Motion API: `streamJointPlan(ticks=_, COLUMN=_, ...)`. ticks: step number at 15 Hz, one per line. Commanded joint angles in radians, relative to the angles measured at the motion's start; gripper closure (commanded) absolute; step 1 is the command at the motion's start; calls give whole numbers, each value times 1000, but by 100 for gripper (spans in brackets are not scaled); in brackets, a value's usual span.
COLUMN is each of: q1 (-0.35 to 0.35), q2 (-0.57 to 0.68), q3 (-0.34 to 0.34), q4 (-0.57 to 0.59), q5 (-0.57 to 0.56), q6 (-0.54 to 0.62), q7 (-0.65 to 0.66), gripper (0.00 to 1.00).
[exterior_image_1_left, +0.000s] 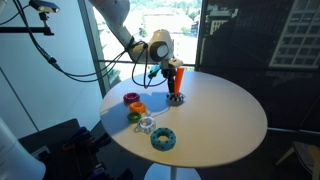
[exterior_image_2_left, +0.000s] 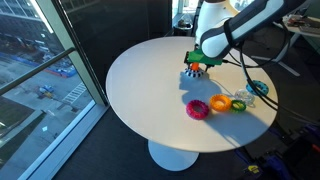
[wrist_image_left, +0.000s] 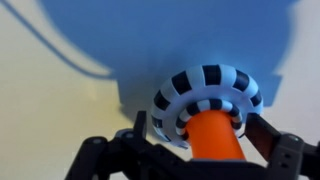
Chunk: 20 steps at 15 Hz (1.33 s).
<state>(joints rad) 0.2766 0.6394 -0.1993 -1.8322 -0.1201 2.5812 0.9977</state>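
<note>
Tall windows (exterior_image_2_left: 40, 60) with a street far below frame a round white bench (exterior_image_1_left: 230, 115), and the arm reaches in over its far part. The claw (wrist_image_left: 205, 140) points down at a black-and-white striped ring (wrist_image_left: 205, 95), which sits around an upright orange peg (wrist_image_left: 215, 138). In the wrist view the two dark fingers (wrist_image_left: 140, 140) stand one on each side of the peg with clear gaps, so the claw is released and spread wide, grasping nothing. Whether the fingers touch the ring cannot be told. In an exterior view the striped ring (exterior_image_2_left: 194, 72) lies right beneath the claw on the bench.

Off to one side of the claw, apart from it and toward the bench's nearer edge, lie the other rings: a magenta ring (exterior_image_1_left: 131, 99), an orange ring (exterior_image_1_left: 138, 108), a green ring, a white ring (exterior_image_1_left: 146, 125) and a teal ring (exterior_image_1_left: 163, 139), all flat and untouched.

As a judgement, the step in hand is the line-up over the peg and its striped ring, before any grip is made. A grip from here would call for keeping the peg centred between the fingers, settling at a height where the pads meet the chosen part squarely, then clenching evenly so that neither peg nor ring tips or slides on the smooth top.
</note>
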Motion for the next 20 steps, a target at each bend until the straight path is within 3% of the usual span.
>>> streamJointPlan(ticks=1, q1=13, q2=17, q3=-15, q4=32, q5=-26, q6=-25, q7=34, gripper=0)
streamJointPlan(ticks=8, q1=18, q2=24, q3=-21, q4=33, q5=-29, q6=-24, q7=38, gripper=1)
streamJointPlan(ticks=9, q1=19, q2=23, q3=-22, q4=32, q5=-29, q6=-23, q7=39, gripper=17)
streamJointPlan(ticks=10, q1=20, q2=22, q3=-23, q4=32, q5=-29, q6=-23, q7=39, gripper=26)
streamJointPlan(ticks=11, q1=21, q2=22, q3=-25, q4=32, q5=-29, q6=-22, q7=39, gripper=30)
streamJointPlan(ticks=15, q1=24, q2=21, q3=-27, q4=39, q5=-29, q6=-21, q7=41, gripper=65)
streamJointPlan(ticks=20, q1=22, q2=17, q3=-27, q4=36, q5=-28, q6=-18, q7=43, gripper=96)
